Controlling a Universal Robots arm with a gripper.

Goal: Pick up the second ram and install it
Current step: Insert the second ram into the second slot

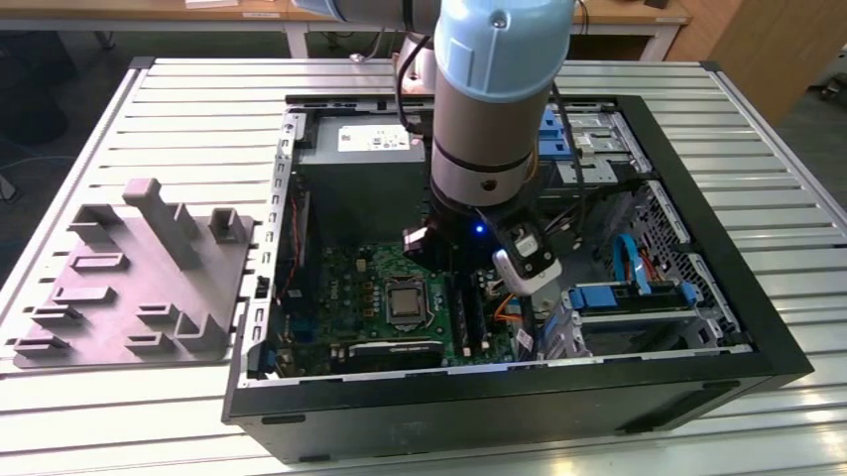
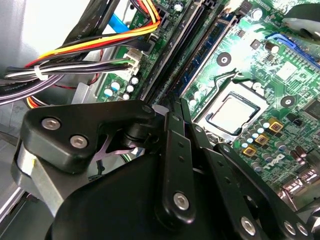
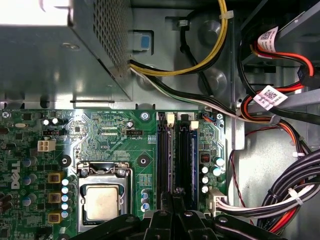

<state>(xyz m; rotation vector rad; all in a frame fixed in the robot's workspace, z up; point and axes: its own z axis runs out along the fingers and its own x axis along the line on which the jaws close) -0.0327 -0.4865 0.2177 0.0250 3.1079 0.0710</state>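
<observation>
Seating the ram: fingers closed over the slot row.
The ram point(image 3: 189, 160) stands on edge in the slot nearer the cable side of the board point(image 3: 115, 131), next to a darker slot. My gripper point(image 3: 176, 197) sits just above its far end, fingers drawn together with nothing visibly pinched. To my judgement, a good seat needs a straight, even downward press, kept off the cables point(image 3: 270, 200), until both end clips latch.
</observation>
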